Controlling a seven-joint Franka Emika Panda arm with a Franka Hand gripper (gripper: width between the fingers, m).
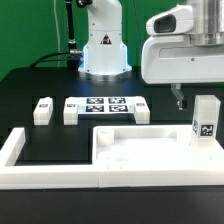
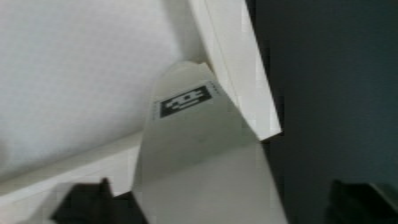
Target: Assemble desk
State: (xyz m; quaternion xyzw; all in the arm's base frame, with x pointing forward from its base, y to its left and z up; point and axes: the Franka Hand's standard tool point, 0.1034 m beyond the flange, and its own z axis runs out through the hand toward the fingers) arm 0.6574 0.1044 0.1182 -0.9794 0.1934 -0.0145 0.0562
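**Open jaws over the standing leg at the tabletop's corner**

The gripper [image 1: 180, 100] hangs just above and behind the upright leg [image 1: 205, 120], its jaws spread wide and holding nothing. In the wrist view the fingers [image 2: 86, 203] sit dark on either side of that leg, with a gap showing on both sides.

The leg stands at the far corner of the tabletop [image 1: 140, 160], on the exterior view's right. The angle is poor, so whether its foot is seated in the corner or only rests against the edge cannot be told.

The step in hand looks like taking hold of this leg to seat it:
- Come straight down so that both fingers pass the leg's flat sides evenly.
- Close low enough that the leg does not tip; a grip near its top would probably lever it over.
- Keep the tabletop from sliding, since it seems to lie loose against the fence bars [image 1: 20, 150].

As a container, the tabletop is a shallow tray with raised edges; apart from the leg at its corner, nothing loose shows inside. The fence bars pen in a bare stretch of dark table [image 1: 60, 140].

Loose legs [image 1: 42, 110] wait beyond the pen, beside the marker board [image 1: 105, 107].
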